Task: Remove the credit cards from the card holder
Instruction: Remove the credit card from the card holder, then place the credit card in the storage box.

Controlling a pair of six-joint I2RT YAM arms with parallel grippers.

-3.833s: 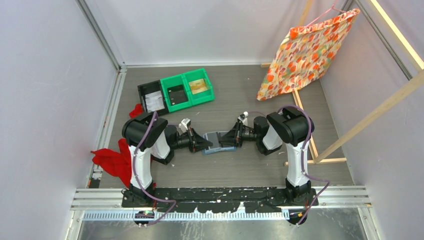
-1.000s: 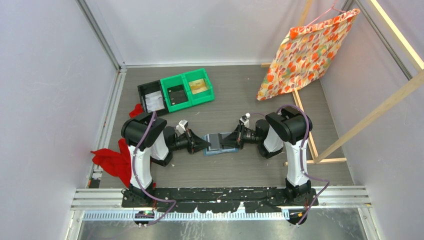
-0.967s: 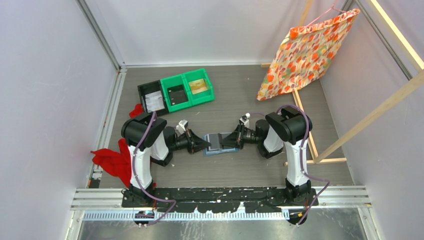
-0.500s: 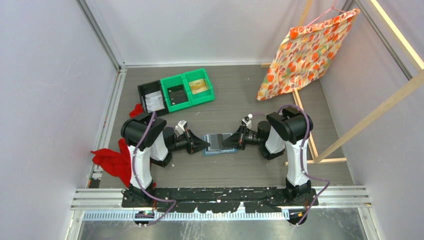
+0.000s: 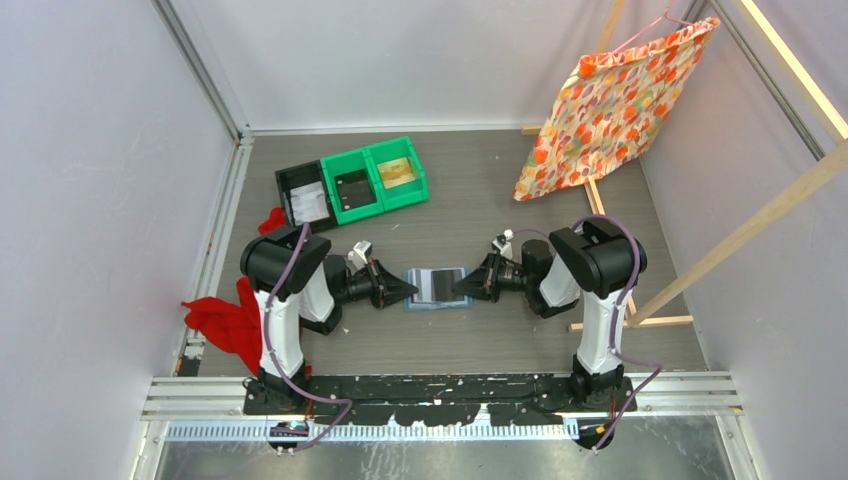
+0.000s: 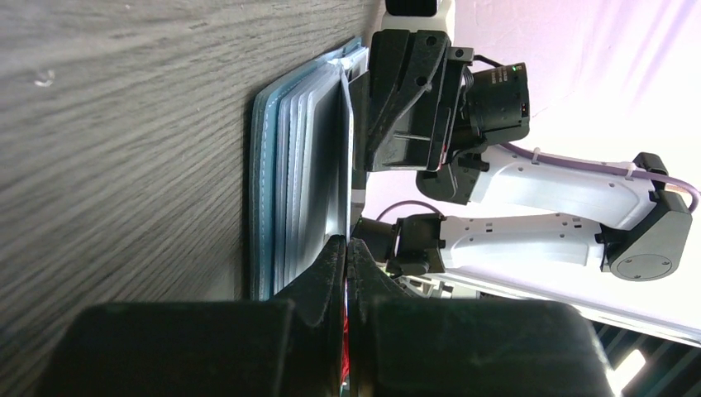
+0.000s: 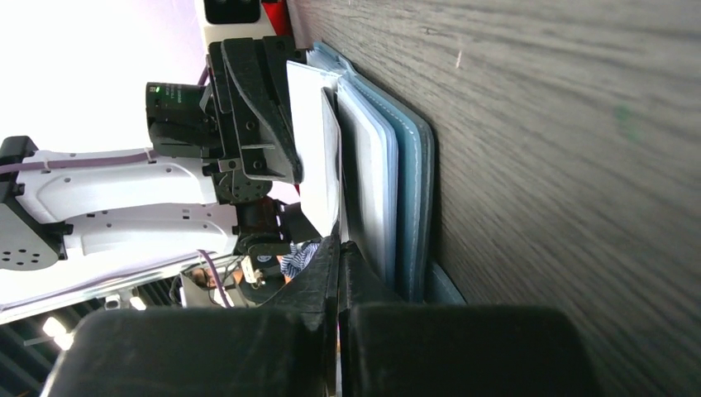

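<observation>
The light-blue card holder (image 5: 425, 301) lies on the table between my two grippers, with a dark grey credit card (image 5: 440, 284) on top of it. My left gripper (image 5: 413, 290) is shut at the holder's left edge. In the left wrist view the holder (image 6: 269, 182) stands edge-on and a thin leaf of it runs into the shut left gripper (image 6: 347, 245). My right gripper (image 5: 461, 291) is shut at the right edge. In the right wrist view the right gripper (image 7: 338, 241) pinches a pale-looking card (image 7: 314, 141) beside the holder (image 7: 409, 190).
Two green bins (image 5: 375, 178) and a black tray (image 5: 303, 195) stand at the back left, with a gold-coloured item (image 5: 397, 172) in the right bin. A red cloth (image 5: 225, 320) lies by the left arm. A patterned cloth (image 5: 605, 100) hangs on a wooden frame (image 5: 610, 250) at the right.
My right arm has drawn back to the right, its gripper still shut at the holder's right edge. The dark card now reaches further right. The left arm has hardly moved.
</observation>
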